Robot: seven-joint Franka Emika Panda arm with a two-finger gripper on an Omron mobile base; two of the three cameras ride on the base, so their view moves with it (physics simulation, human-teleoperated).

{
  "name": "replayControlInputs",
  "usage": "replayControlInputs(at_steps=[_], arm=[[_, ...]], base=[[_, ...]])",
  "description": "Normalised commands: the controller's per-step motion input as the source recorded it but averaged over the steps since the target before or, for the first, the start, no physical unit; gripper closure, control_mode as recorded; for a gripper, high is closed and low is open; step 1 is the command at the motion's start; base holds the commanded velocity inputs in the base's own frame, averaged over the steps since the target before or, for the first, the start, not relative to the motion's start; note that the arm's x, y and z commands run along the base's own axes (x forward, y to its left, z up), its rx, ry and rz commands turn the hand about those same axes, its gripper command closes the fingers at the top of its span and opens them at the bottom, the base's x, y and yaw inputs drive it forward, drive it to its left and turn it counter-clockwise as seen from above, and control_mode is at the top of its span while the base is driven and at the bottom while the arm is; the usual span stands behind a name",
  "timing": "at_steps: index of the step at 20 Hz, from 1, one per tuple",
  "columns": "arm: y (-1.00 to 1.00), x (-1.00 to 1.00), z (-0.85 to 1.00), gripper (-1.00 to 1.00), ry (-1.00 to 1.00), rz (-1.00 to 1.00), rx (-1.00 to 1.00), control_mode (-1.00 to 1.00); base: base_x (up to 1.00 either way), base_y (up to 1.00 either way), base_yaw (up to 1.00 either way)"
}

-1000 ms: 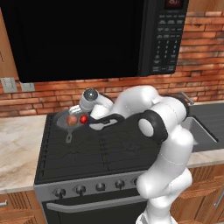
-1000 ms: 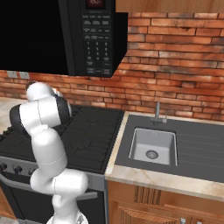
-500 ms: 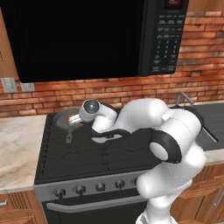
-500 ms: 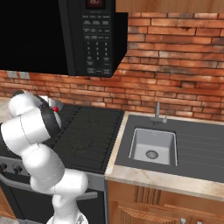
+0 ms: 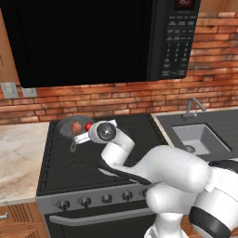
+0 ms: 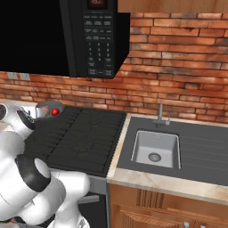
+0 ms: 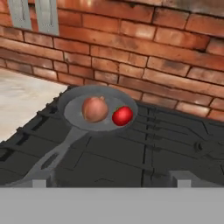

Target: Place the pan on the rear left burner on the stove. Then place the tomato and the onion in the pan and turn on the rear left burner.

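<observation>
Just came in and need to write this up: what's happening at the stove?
A white robot arm is working over the stove. The pan sits on the rear left burner with the onion and the tomato side by side inside it. The gripper is open, holds nothing and sits short of the pan's handle. The knobs on the front panel haven't been reached yet.

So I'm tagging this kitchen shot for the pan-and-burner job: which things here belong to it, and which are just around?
Belongs to the job:
pan
onion
tomato
stove
knobs

Just around:
microwave
sink
tap
wall sockets
</observation>
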Motion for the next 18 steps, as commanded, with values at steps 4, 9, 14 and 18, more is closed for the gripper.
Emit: replayControlInputs(at_steps=[4,9,14,18], arm=[[0.0,-1.0,1.0,-1.0,-0.09,0.0,0.03,-1.0],[0.0,-1.0,0.68,-1.0,-0.05,0.0,0.01,-1.0],[0.0,-1.0,0.12,-1.0,-0.06,0.0,0.0,-1.0],[0.02,-1.0,0.0,-1.0,-0.05,0.0,0.0,-1.0]], base=[[0.0,0.0,0.0],[0.0,0.0,0.0],[0.0,0.0,0.0],[0.0,0.0,0.0]])
